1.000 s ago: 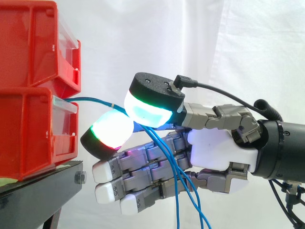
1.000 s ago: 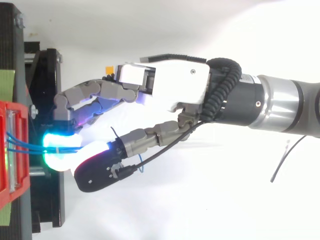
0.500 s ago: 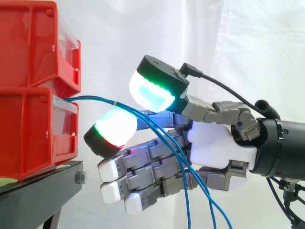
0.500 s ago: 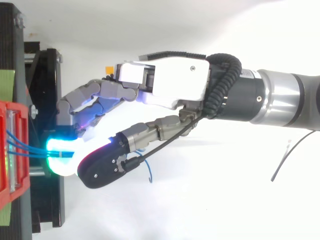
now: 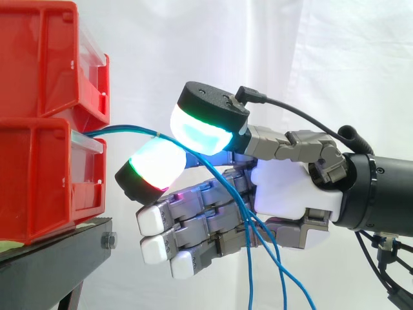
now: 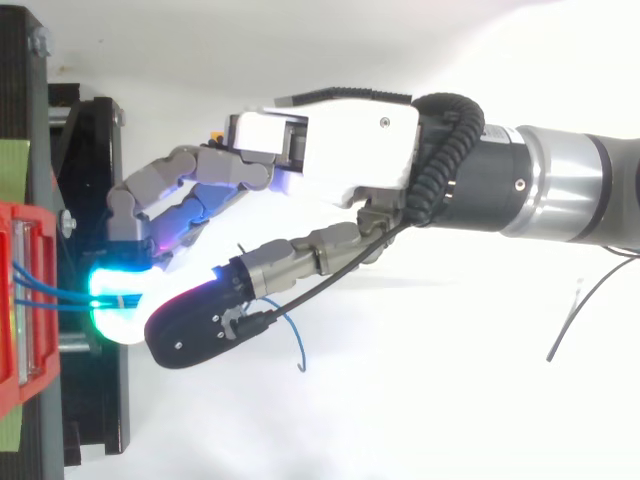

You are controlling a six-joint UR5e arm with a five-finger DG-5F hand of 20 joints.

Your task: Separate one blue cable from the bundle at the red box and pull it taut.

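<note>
Two red bins are stacked at the left, the lower red box (image 5: 39, 181) resting on a black stand (image 5: 51, 265). Thin blue cables (image 5: 129, 131) leave the lower box's front, run right, then hang down past the palm. My hand (image 5: 290, 197) reaches in from the right. A green-glowing thumb pad (image 5: 203, 132) and a white-red finger pad (image 5: 155, 168) close together on the cables just off the box. The other fingers lie straight below. From above, the cables (image 6: 55, 293) run from the box (image 6: 15, 390) into the glowing pads of the hand (image 6: 350, 140).
A loose blue cable end (image 6: 297, 350) curls out below the thumb. The black stand (image 6: 95, 150) lies close to the straight fingers. A white curtain hangs behind the work.
Half a second ago the thumb pad had tilted up off the finger pad; now it is down on the cables again. The hand has risen slightly.
</note>
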